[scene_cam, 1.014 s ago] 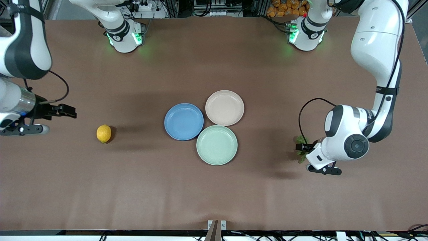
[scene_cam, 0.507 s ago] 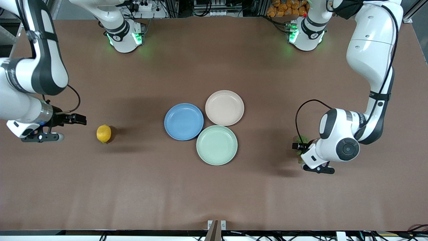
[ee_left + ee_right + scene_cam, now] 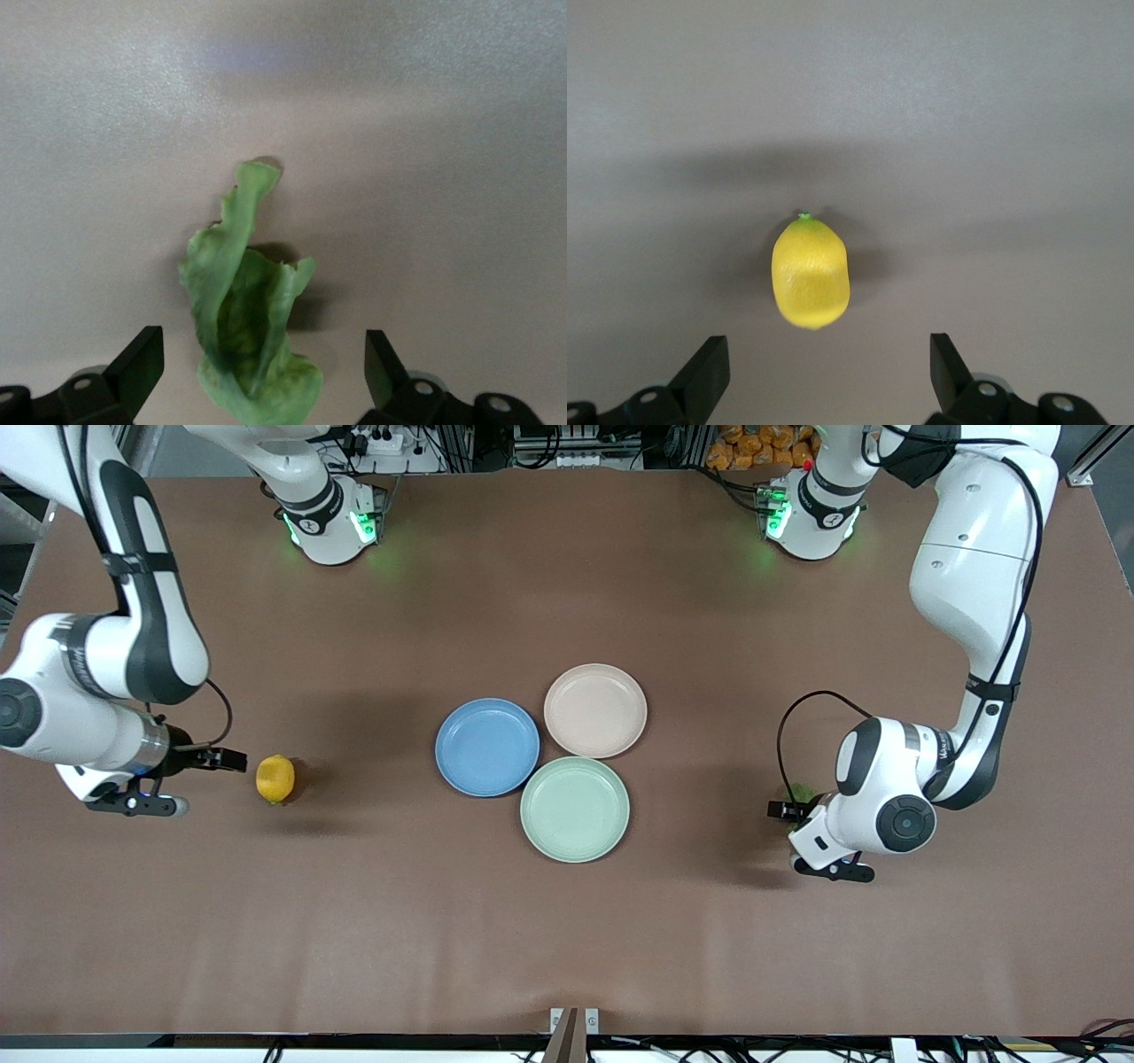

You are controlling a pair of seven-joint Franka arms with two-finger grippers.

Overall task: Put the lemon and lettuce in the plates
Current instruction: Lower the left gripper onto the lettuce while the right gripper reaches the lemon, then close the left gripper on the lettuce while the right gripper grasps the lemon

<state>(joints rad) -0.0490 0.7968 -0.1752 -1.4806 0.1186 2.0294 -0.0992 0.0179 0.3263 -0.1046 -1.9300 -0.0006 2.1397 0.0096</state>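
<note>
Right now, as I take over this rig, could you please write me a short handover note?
Left gripper: open, over the lettuce, fingers either side of it, not closed on it.
Right gripper: open, still well above the table, coming down toward the lemon, nothing held.
Lemon lies on the table toward the right arm's end; lettuce lies on the table toward the left arm's end.
Blue plate and beige-pink plate sit mid-table, touching, beside a mint-green plate; all three hold nothing.
Done: the left arm's approach only.
Left: grasp each item, carry it over and set it in a plate.
</note>
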